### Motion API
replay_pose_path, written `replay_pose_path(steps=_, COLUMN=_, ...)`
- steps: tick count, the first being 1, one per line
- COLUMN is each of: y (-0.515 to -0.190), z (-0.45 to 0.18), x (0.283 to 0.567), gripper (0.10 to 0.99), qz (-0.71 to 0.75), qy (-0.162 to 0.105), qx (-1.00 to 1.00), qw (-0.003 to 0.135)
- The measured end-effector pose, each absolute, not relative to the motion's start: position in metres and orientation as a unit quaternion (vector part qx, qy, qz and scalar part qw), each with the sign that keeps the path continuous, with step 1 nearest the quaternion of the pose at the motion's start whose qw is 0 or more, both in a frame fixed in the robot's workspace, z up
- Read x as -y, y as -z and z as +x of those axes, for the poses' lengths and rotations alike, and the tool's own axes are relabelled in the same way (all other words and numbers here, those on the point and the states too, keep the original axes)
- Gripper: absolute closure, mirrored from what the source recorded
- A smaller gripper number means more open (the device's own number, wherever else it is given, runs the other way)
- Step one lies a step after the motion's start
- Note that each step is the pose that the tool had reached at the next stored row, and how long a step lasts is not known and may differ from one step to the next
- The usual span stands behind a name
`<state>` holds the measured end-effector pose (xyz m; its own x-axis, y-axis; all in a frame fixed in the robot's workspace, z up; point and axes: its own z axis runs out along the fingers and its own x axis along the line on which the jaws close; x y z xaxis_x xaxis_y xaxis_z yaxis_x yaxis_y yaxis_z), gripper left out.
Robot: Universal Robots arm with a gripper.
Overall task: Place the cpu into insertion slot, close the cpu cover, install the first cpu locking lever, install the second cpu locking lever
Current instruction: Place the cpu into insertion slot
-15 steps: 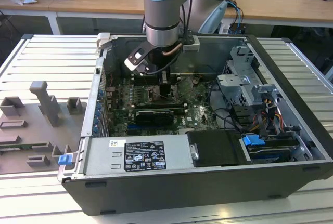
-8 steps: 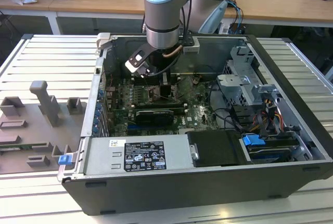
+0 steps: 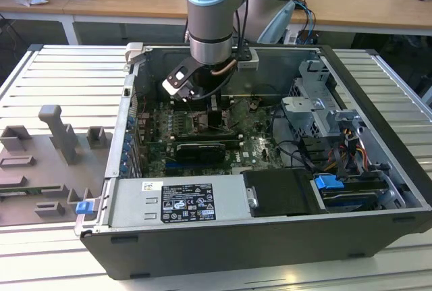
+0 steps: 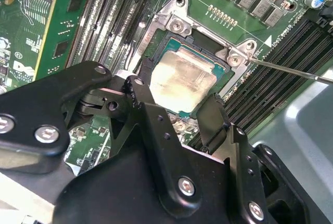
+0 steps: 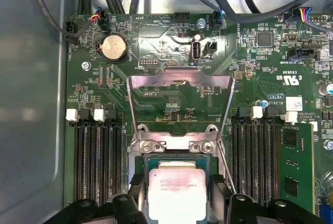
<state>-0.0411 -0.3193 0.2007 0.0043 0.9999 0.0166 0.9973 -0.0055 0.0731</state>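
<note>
The cpu (image 4: 182, 78), a pale silvery square chip, lies low in the insertion slot (image 4: 177, 25), whose silver rim surrounds it on the green board. My gripper (image 4: 175, 98) hangs straight over it, one black finger (image 4: 136, 91) beyond each opposite edge of the chip, open around it. In the first wrist view the cpu (image 5: 177, 193) sits between the same fingers of the gripper (image 5: 178, 195). The cpu cover (image 5: 156, 82) stands swung up off the slot (image 5: 174, 143). A thin wire locking lever (image 4: 291, 70) sticks out free beside the socket. In the exterior view the gripper (image 3: 210, 109) is down inside the case.
The open computer case (image 3: 378, 102) lies on a slatted table. Long black memory slots (image 5: 96, 161) flank the socket on both sides. A drive cage and cables (image 3: 324, 122) fill the exterior view's right. A grey fixture (image 3: 54, 136) stands at the exterior view's left.
</note>
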Motion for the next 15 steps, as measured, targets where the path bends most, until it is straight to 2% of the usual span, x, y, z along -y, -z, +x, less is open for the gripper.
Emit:
replay_pose_path(steps=10, y=-0.209, z=-0.041, x=0.319, gripper=0.49, qz=0.708, qy=-0.032, qx=-0.705, qw=0.02)
replay_pose_path(steps=11, y=-0.21, z=-0.041, x=0.319, gripper=0.553, qz=0.708, qy=-0.032, qx=-0.705, qw=0.02)
replay_pose_path(steps=12, y=-0.21, z=-0.041, x=0.319, gripper=0.553, qz=0.708, qy=-0.032, qx=-0.705, qw=0.02)
replay_pose_path(steps=13, y=-0.211, z=-0.041, x=0.319, gripper=0.678, qz=0.708, qy=-0.032, qx=-0.705, qw=0.02)
replay_pose_path(steps=14, y=-0.212, z=-0.041, x=0.319, gripper=0.741, qz=0.708, qy=-0.032, qx=-0.705, qw=0.02)
replay_pose_path(steps=15, y=-0.212, z=-0.041, x=0.319, gripper=0.741, qz=0.708, qy=-0.032, qx=-0.705, qw=0.02)
